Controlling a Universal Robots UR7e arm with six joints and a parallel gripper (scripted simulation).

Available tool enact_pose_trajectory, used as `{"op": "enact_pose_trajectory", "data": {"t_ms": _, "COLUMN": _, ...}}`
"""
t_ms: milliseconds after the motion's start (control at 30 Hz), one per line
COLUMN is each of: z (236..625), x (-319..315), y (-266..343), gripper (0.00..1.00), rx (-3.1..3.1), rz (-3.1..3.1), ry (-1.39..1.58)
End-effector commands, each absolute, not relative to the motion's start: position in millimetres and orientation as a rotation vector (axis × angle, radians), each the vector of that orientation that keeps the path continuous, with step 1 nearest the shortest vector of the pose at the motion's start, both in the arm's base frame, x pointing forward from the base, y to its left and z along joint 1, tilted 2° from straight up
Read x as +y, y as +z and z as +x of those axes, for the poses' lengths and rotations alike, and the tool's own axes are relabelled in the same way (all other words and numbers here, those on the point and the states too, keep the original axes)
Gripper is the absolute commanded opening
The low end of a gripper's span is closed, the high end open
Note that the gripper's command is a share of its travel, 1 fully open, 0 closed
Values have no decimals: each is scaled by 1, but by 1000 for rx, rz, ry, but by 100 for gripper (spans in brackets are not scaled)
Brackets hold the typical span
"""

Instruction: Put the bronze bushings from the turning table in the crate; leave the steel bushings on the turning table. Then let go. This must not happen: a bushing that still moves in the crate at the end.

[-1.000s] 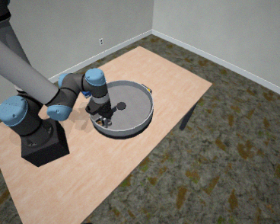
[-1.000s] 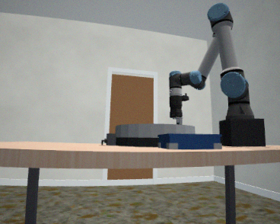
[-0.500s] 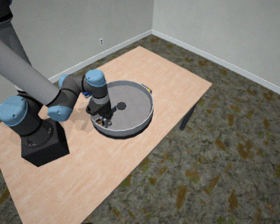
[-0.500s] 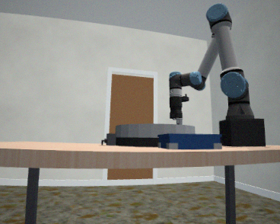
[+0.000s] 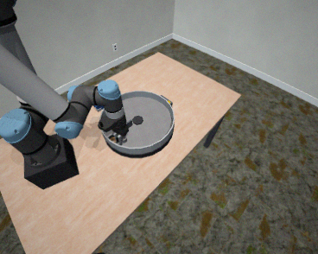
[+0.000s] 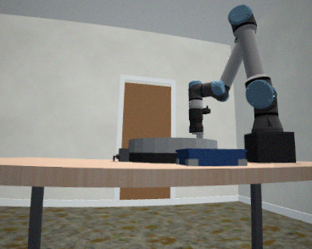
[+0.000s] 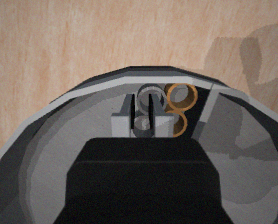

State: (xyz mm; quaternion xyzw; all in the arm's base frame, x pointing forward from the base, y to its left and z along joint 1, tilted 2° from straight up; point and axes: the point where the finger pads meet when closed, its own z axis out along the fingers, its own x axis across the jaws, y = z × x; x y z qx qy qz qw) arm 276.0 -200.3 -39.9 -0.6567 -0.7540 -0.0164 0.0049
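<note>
Two bronze, ring-shaped bushings stand on end inside the grey, round, high-walled turning table. In the wrist view they are right of the fingers, one farther off by the wall and the other nearer, its left part hidden by a finger. Just left of the bronze pair are two grey steel ring-shaped bushings: a far one close to the wall, and a near one partly covered by the fingers and the black housing.

The end effector points down over this group. Its fingers stand apart with a narrow gap, and it holds nothing; from above, parts of the steel bushings show in and around that gap. Whether the fingers touch a bushing, I cannot tell.

A small dark disc marks the middle of the turning table. Beside the turning table is the blue rectangular crate with grey corners, in front of it and to the right in the exterior view; its inside cannot be seen from there. The grey arm with blue joint caps stands on a black block, to the left in the top view. All this rests on a pale wooden counter. Beyond it, the exterior view shows a brown door in a pale wall.
</note>
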Motion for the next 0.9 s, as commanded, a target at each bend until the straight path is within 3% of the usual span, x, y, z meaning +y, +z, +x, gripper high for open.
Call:
{"op": "enact_pose_trajectory", "data": {"t_ms": 0, "z": 276, "x": -201, "y": -41, "gripper": 40, "rx": -2362, "rz": -2057, "ry": -51}}
{"op": "enact_pose_trajectory", "data": {"t_ms": 867, "z": 276, "x": -200, "y": -50, "gripper": 40, "rx": -2362, "rz": -2057, "ry": -51}}
